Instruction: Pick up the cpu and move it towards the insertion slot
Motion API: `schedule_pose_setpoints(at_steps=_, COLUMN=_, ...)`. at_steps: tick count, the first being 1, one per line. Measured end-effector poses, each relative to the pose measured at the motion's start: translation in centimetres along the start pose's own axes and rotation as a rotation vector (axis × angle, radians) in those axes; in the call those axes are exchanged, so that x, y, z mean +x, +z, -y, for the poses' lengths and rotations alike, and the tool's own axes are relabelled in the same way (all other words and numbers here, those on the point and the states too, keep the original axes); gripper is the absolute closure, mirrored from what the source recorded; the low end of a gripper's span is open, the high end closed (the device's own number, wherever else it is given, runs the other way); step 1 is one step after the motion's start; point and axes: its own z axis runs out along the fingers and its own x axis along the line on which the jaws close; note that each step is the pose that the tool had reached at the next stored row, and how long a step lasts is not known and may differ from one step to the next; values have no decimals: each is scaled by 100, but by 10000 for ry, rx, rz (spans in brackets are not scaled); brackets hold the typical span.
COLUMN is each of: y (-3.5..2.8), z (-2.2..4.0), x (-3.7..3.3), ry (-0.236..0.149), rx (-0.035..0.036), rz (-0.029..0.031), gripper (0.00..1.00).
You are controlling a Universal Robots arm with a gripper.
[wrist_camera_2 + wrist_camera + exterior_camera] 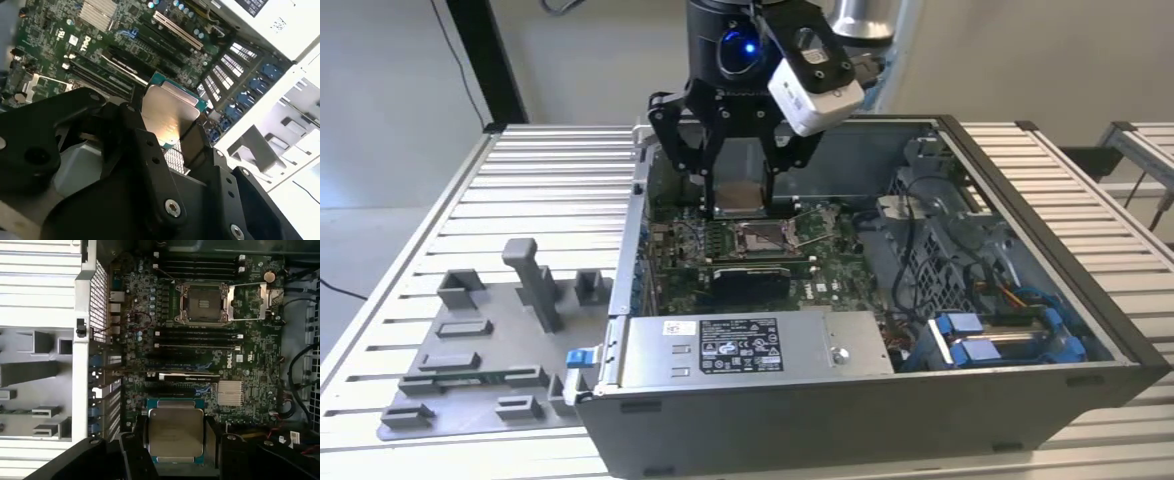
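My gripper [742,203] is shut on the cpu [740,196], a flat square chip with a pale silvery top, and holds it by two opposite edges above the open computer case. In both wrist views the cpu [176,431] [169,111] sits between the black fingers [138,437] over the green motherboard. The insertion slot [761,238] lies just below and slightly toward the exterior view's right of the chip, with its shiny metal frame swung open. In the first wrist view the insertion slot [203,303] shows its tan centre, some distance across the board from the cpu.
A grey fixture plate [480,350] with plastic blocks lies on the slatted table at the exterior view's left. The case walls [1041,230], a power supply [734,345], cable bundles [947,250] and blue drive bays [1001,335] surround the board. Memory slots [197,337] flank the socket.
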Motion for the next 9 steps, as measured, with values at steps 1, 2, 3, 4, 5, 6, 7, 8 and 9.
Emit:
schedule_pose_setpoints(at_steps=1, y=1, z=1, x=-45, ry=0, rx=-1, rz=0, gripper=100)
schedule_pose_setpoints(at_steps=2, y=1, z=1, x=-90, ry=0, rx=-1, rz=0, gripper=100)
schedule_pose_setpoints(at_steps=3, y=1, z=2, x=-135, ry=0, rx=-1, rz=0, gripper=100)
schedule_pose_setpoints(at_steps=4, y=1, z=2, x=-182, ry=1, rx=0, rz=0, gripper=100)
schedule_pose_setpoints(at_steps=5, y=2, z=3, x=-227, ry=0, rx=0, rz=0, gripper=100)
schedule_pose_setpoints(at_steps=6, y=2, z=3, x=-273, ry=-1, rx=0, rz=0, gripper=100)
schedule_pose_setpoints(at_steps=7, y=2, z=4, x=-316, ry=0, rx=0, rz=0, gripper=100)
schedule_pose_setpoints(at_steps=8, y=3, z=4, x=-360, ry=1, rx=-1, rz=0, gripper=100)
schedule_pose_setpoints(at_steps=9, y=3, z=5, x=-403, ry=0, rx=-1, rz=0, gripper=100)
